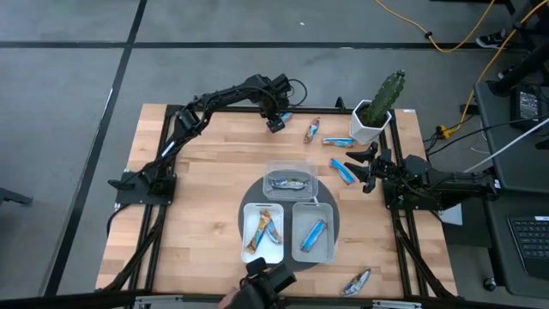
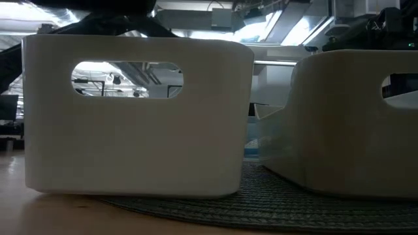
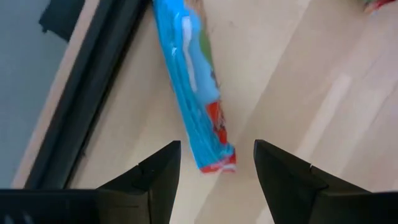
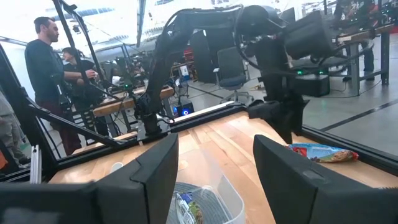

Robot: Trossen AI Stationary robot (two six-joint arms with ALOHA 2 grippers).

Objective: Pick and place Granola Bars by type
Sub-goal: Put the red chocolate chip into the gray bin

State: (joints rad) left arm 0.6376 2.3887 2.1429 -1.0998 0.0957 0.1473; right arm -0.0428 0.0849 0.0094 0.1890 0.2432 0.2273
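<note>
The left claw hangs with fingers spread over a blue bar at the tabletop's 12 o'clock edge, its arm bent in from 9 o'clock. The right claw, also spread, waits at 3 o'clock near two more bars.

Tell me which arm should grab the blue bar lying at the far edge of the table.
Left. The left gripper hovers open right over that blue bar, fingers on either side of its end. The right gripper waits open near the plant pot, farther off.

Left end effector hovers beside a granola bar; people stand beyond.
</note>
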